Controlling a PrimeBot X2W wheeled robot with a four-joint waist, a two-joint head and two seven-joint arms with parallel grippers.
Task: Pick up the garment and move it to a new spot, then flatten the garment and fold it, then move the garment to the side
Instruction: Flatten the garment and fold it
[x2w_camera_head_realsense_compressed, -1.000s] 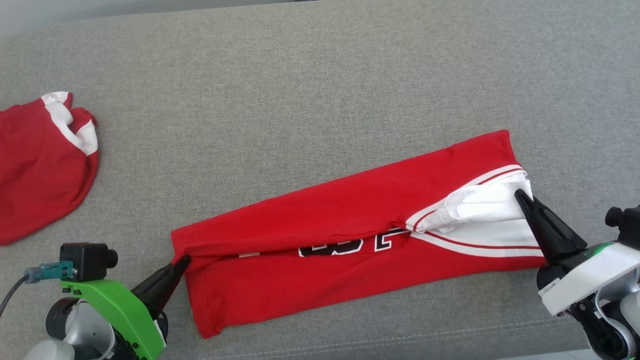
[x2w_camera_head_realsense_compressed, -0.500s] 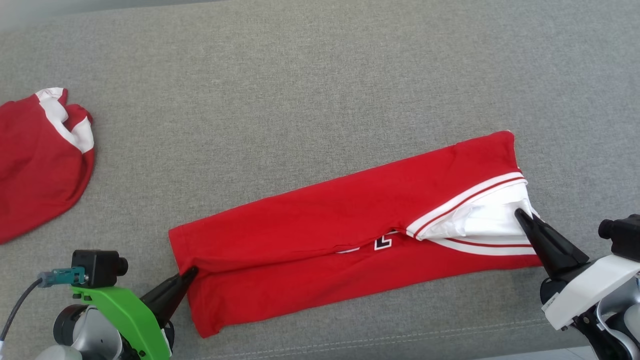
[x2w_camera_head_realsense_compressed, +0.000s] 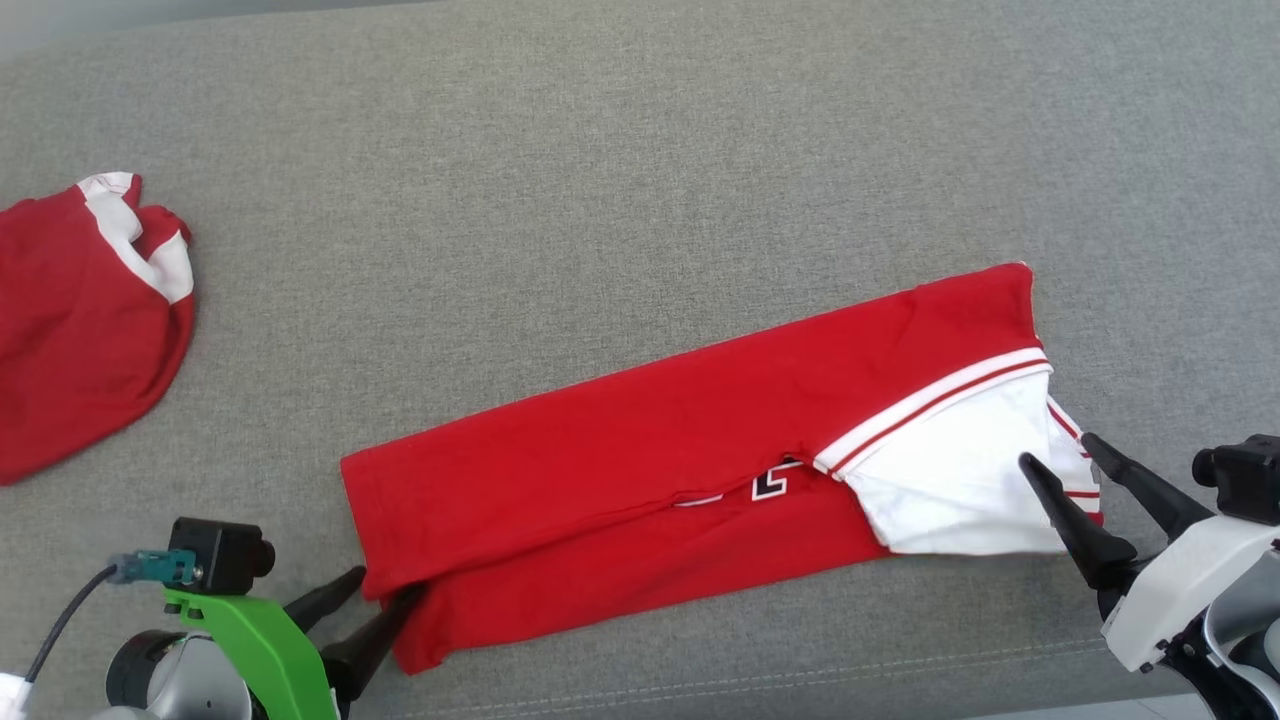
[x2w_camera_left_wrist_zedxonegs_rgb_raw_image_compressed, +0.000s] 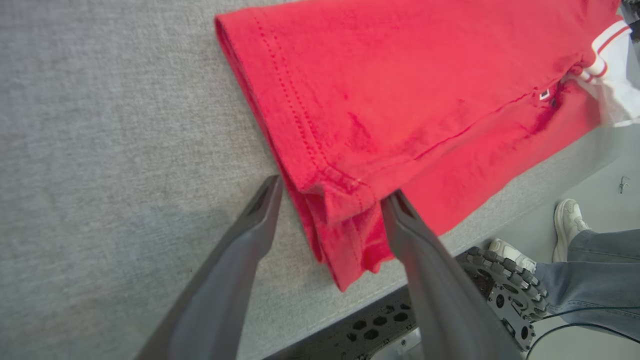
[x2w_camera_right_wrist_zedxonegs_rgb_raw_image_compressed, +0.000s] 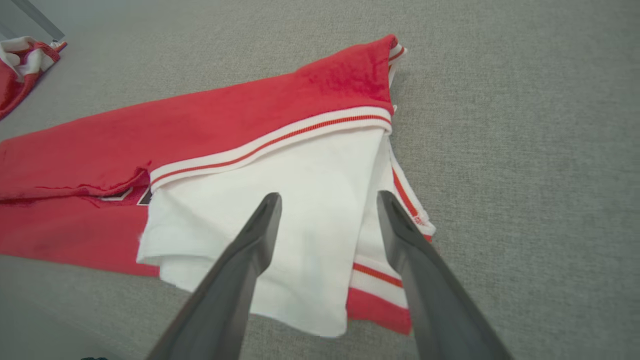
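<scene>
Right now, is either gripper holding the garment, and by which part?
Nothing is held. The left gripper stands open astride the red hem corner of the garment; the right gripper stands open over its white end.

So we've let go on both ends: our left gripper (x2w_camera_head_realsense_compressed: 388, 582) and right gripper (x2w_camera_head_realsense_compressed: 1056, 450), which were pinched shut on the corners of the shirt (x2w_camera_head_realsense_compressed: 650, 430) a second ago, now have their fingers spread apart. The top fold dropped onto the lower half, hiding nearly all of the black lettering (x2w_camera_head_realsense_compressed: 770, 486). The white sleeve panel (x2w_camera_head_realsense_compressed: 950, 475) that was bunched up now lies flat.
</scene>
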